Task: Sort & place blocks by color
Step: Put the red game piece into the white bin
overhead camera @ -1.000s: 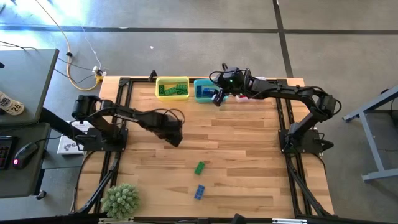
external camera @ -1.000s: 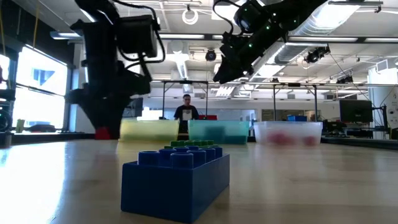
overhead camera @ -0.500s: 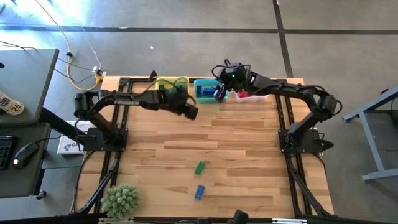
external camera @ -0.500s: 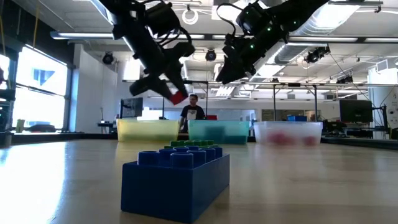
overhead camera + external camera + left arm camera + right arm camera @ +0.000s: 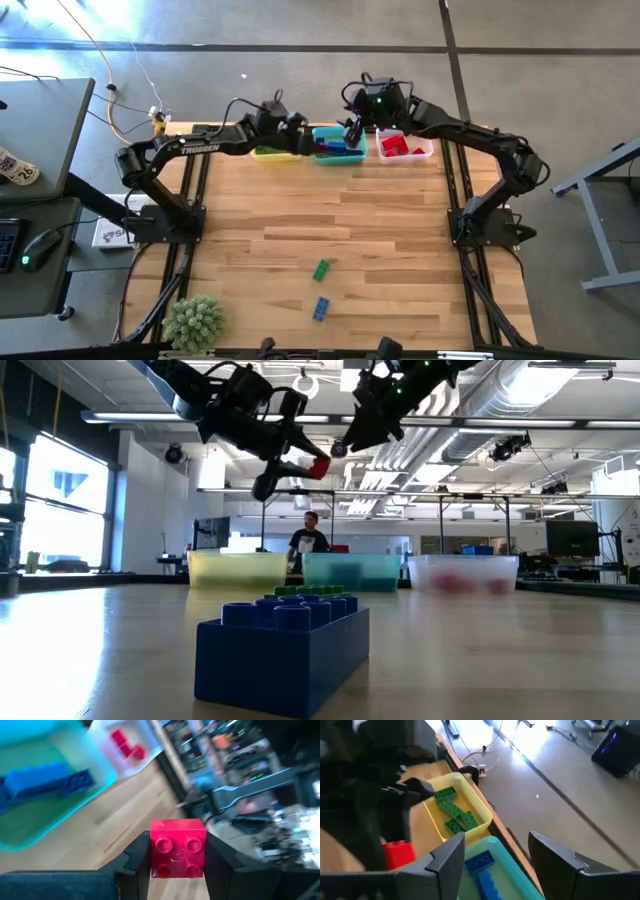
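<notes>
Carrying a red block [image 5: 177, 847] pinched in my left pincer [image 5: 300, 464] above the teal bin [image 5: 335, 145] at twelve o'clock, I hold it high to reach the clear bin [image 5: 405, 148], while my right pincer [image 5: 495, 855] hovers spread alongside.

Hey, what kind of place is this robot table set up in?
Probably a large open lab or workshop: exposed ceiling ducts, a bare concrete floor, and rows of benches with monitors behind the wooden table.
</notes>
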`<state>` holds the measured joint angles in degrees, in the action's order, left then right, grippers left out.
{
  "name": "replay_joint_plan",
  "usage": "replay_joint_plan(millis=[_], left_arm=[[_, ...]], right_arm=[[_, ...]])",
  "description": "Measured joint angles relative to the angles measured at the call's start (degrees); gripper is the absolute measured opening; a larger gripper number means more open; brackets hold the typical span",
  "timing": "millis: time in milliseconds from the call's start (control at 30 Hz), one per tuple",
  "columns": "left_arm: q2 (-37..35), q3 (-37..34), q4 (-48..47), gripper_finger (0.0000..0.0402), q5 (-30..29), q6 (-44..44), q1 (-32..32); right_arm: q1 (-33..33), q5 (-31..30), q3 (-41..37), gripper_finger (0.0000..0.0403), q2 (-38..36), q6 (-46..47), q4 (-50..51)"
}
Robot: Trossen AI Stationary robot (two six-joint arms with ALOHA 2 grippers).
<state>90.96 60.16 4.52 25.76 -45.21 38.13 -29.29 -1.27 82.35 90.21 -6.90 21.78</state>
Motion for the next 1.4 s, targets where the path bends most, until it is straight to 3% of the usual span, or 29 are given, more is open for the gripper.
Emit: replay_joint_plan(millis=[300, 567, 1000, 1400], left_arm=[[0.0, 0.0, 11.3, 0.0110, 2.6, -8.5, 4.2], [0.0, 0.0, 19.4, 0.0110, 2.7, -16.8, 5.1], [-0.1, 0.0, 29.7, 0.0111, 2.7, -25.2, 5.1], [-0.1, 0.0, 30.4, 0.0116, 3.1, -25.1, 3.3]], right_arm=[[3.7, -0.7, 3.6, 0.0206, 0.0, 10.5, 2.9], [10.9, -17.9, 3.4, 0.0206, 0.0, 12.3, 2.9], [19.9, -34.4, 3.3, 0.0206, 1.6, 12.3, -1.9], [20.1, -37.6, 3.3, 0.0206, 5.6, 14.5, -10.5]])
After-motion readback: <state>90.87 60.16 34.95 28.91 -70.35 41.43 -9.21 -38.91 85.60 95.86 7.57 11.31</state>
